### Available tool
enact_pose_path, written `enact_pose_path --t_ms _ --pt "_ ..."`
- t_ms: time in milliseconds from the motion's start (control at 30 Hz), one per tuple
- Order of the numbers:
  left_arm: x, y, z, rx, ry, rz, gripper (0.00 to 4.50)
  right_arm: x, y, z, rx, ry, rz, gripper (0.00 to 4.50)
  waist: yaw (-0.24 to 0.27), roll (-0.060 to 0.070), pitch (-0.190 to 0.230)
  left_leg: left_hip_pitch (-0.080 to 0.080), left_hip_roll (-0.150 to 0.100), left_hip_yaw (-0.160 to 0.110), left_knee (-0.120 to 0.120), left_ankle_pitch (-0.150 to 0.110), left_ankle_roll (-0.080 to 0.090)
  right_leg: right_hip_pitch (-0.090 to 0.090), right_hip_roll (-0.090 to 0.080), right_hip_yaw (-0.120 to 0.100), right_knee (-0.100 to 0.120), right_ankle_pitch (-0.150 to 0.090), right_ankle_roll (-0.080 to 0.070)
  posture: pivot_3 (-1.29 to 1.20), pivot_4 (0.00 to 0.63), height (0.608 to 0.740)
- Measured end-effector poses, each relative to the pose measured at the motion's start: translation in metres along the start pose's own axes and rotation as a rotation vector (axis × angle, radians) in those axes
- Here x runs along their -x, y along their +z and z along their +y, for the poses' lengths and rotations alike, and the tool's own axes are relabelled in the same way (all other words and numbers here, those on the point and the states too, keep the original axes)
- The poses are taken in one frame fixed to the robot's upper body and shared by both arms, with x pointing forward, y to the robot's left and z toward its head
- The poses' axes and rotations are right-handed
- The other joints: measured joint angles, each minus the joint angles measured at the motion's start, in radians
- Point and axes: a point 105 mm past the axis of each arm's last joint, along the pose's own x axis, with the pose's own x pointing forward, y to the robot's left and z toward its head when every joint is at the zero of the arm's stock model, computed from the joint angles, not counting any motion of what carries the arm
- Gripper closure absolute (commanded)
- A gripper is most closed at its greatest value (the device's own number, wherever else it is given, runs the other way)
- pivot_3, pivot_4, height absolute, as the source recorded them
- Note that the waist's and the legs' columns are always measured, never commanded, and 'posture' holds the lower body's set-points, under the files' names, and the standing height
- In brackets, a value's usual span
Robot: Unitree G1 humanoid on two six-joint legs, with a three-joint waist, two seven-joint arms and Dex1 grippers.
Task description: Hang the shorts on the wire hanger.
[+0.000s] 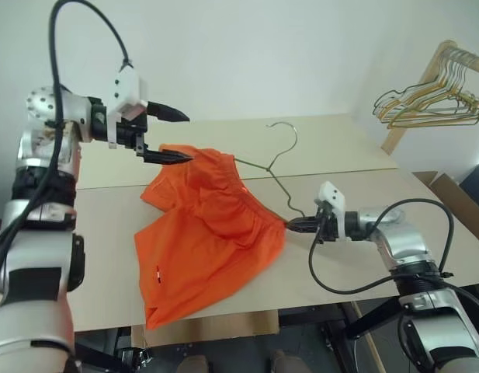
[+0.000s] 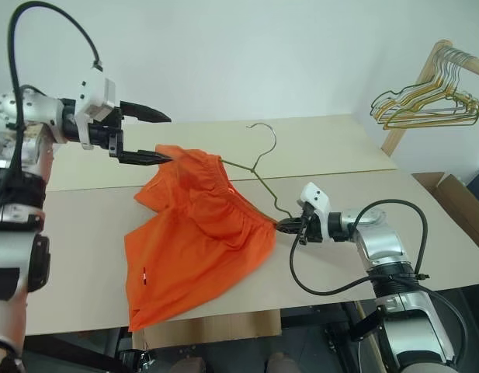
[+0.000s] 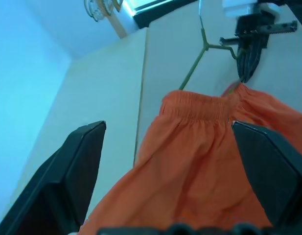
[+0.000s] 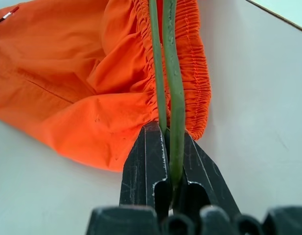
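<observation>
A: Shorts status?

B: Bright orange fabric shorts w/ gathered elastic waistband, threaded on the thin olive-grey wire hanger. Waistband end is lifted off the surface along the wire; the legs trail down and lie crumpled on the table. Hook end of the hanger sticks up past the fabric, toward the back of the table.

A: R arm?

B: Right gripper low over the table, forearm near level, pointing in toward the shorts. Black fingers pinched together on the hanger wire, right at the bunched edge of the waistband. Wrist view: two strands of wire run out from between the tips.

A: L arm?

B: Left gripper raised, elbow bent, pointing across toward the right side. Fingers spread wide, nothing between them. Lower fingertip is well above the shorts; no contact.

A: Surface, room?

B: Table is pale matt board, a seam running across it. Plain white wall behind. Far right: bunch of gold and dark wire hangers on a slanted wooden rack. Cardboard box on the floor beside the table.
</observation>
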Motion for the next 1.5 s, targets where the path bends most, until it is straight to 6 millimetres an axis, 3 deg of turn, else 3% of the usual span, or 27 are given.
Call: enact_pose_path --t_ms 567,667,833,1033,1133,1300,1500 --pt "-0.044 -0.031 -0.012 0.053 -0.230 0.260 0.03 -0.009 0.018 0.017 0.141 0.005 0.029 4.50 -0.006 -0.001 0.001 -0.007 0.000 -0.001 0.003 -0.001 0.001 -0.006 0.000 0.000 0.001 -0.001 0.001 -0.02 0.000 0.740" --pt "-0.046 -0.035 -0.014 0.068 -0.241 0.276 0.57 -0.009 0.018 0.017 0.137 0.001 0.032 4.50 -0.009 -0.001 0.001 -0.012 0.000 -0.001 0.004 -0.001 0.001 -0.010 0.000 0.000 0.002 0.000 0.001 -0.02 0.000 0.740" --pt "-0.051 -0.040 -0.017 0.125 -0.248 0.273 2.20 -0.010 0.018 0.018 0.140 0.001 0.035 4.50 -0.019 -0.001 0.001 -0.020 0.000 -0.002 0.011 -0.001 0.002 -0.017 0.000 0.000 0.005 0.000 0.001 -0.03 0.000 0.740" --pt "-0.051 -0.042 -0.018 0.136 -0.253 0.297 2.20 -0.010 0.018 0.017 0.145 -0.006 0.042 4.50 -0.027 -0.001 0.001 -0.021 0.000 -0.001 0.014 -0.001 0.002 -0.017 0.000 0.000 0.005 0.001 0.002 -0.03 0.000 0.740" --pt "-0.051 -0.043 -0.018 0.137 -0.255 0.300 2.76 -0.009 0.018 0.016 0.150 -0.012 0.046 4.50 -0.026 -0.001 0.001 -0.020 0.000 -0.002 0.014 -0.001 0.002 -0.017 0.000 0.000 0.005 0.001 0.002 -0.03 0.000 0.740" --pt "-0.051 -0.044 -0.019 0.141 -0.262 0.309 4.41 -0.010 0.018 0.016 0.181 -0.023 0.055 4.50 -0.026 -0.001 0.001 -0.021 0.000 -0.002 0.014 -0.001 0.002 -0.017 0.000 0.000 0.005 0.001 0.002 -0.03 0.000 0.740" --pt "-0.051 -0.047 -0.021 0.144 -0.273 0.328 4.48 -0.012 0.016 0.017 0.214 -0.027 0.060 4.50 -0.027 -0.001 0.001 -0.021 0.000 -0.002 0.014 -0.001 0.002 -0.017 0.000 0.000 0.005 0.001 0.002 -0.03 0.000 0.740"
